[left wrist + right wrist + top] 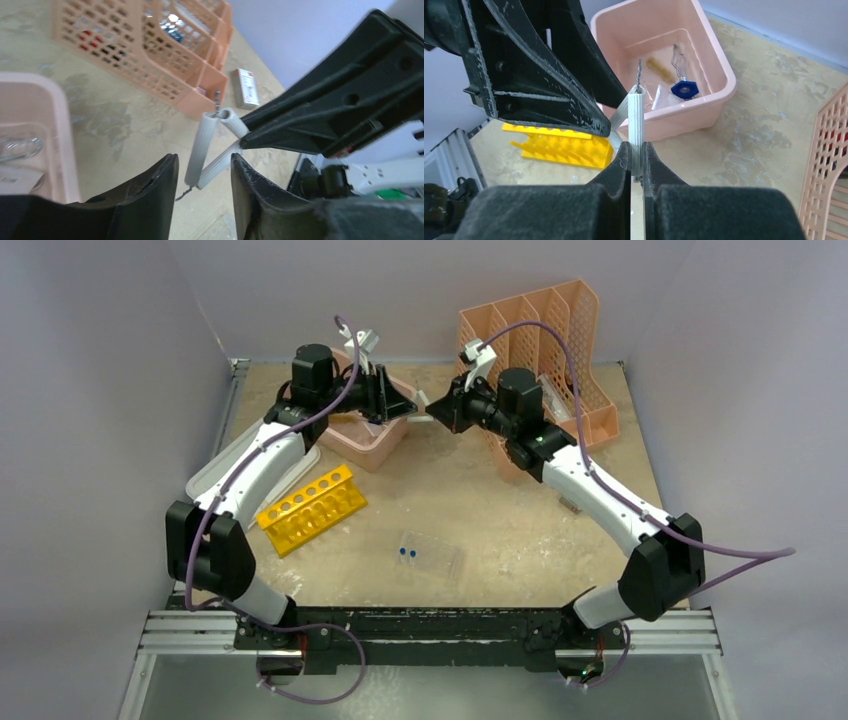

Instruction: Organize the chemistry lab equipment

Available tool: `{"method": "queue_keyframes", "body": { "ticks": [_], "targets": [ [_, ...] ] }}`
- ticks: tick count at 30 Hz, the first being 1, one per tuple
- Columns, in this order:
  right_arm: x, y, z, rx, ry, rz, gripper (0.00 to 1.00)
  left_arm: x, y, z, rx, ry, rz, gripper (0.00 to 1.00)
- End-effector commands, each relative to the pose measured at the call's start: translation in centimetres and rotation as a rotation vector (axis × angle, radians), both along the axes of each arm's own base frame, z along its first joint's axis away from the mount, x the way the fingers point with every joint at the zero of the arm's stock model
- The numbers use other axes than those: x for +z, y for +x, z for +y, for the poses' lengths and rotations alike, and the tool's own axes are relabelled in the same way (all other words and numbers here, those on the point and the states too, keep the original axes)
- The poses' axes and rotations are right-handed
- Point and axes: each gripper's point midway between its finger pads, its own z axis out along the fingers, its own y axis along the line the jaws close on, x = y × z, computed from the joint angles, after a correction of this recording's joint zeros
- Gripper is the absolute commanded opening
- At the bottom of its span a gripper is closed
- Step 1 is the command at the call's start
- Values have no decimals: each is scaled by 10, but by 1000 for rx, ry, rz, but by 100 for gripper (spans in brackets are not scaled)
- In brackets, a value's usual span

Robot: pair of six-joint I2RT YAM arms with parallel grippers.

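Seen from the middle of the counter (520,520), the test-tube rack (312,507) lies at nine o'clock, the tray (440,558) holding the vials (406,553) at six, the tub (372,445) at eleven, the file holder (565,340) at one, and the wire triangle (421,418) at twelve, between the left hand (400,405) and the right hand (433,410).

Left arm (262,455) and right arm (590,490) reaching inward, wrists nearly meeting, right fingers (620,162) clamped tight, left fingers (159,192) parted.

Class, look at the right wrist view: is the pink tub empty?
No, the pink tub has things lying in it, among them a blue hexagonal piece and a small brush.
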Motion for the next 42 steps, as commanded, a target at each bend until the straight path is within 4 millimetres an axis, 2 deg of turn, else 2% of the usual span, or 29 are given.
{"method": "queue_keyframes", "body": {
  "ticks": [1,4,7,9,10,13,14,16,19,21,23,30,36,42],
  "targets": [
    [55,-17,7,125,83,-82,0,32,-23,-20,-234,-112,-126,38],
    [60,-20,7,152,92,-86,0,28,-27,-23,-277,-128,-100,30],
    [61,-18,8,166,95,-84,0,29,-26,-23,-274,-124,-111,15],
    [59,-14,9,158,95,-76,0,32,-22,-22,-255,-116,-135,0],
    [58,-12,8,144,94,-68,4,34,-19,-20,-236,-105,-148,0],
    [55,0,2,77,85,-49,42,20,0,-6,-112,1,-143,0],
    [54,3,-1,49,81,-47,51,10,9,4,-43,51,-118,0],
    [53,10,-8,-9,73,-51,58,-5,33,31,122,125,-75,0],
    [47,21,-20,-100,49,-46,61,-21,65,81,352,131,47,0],
    [40,24,-24,-131,34,-35,62,-40,81,113,480,145,138,0],
    [36,25,-26,-142,28,-29,62,-57,88,130,549,196,193,0],
    [22,31,-28,-171,13,-3,62,-114,99,128,516,279,375,0],
    [14,34,-27,-177,1,11,62,-142,103,114,455,313,461,0],
    [9,40,-29,-199,-12,13,62,-176,99,114,517,502,501,0]
  ]
}}
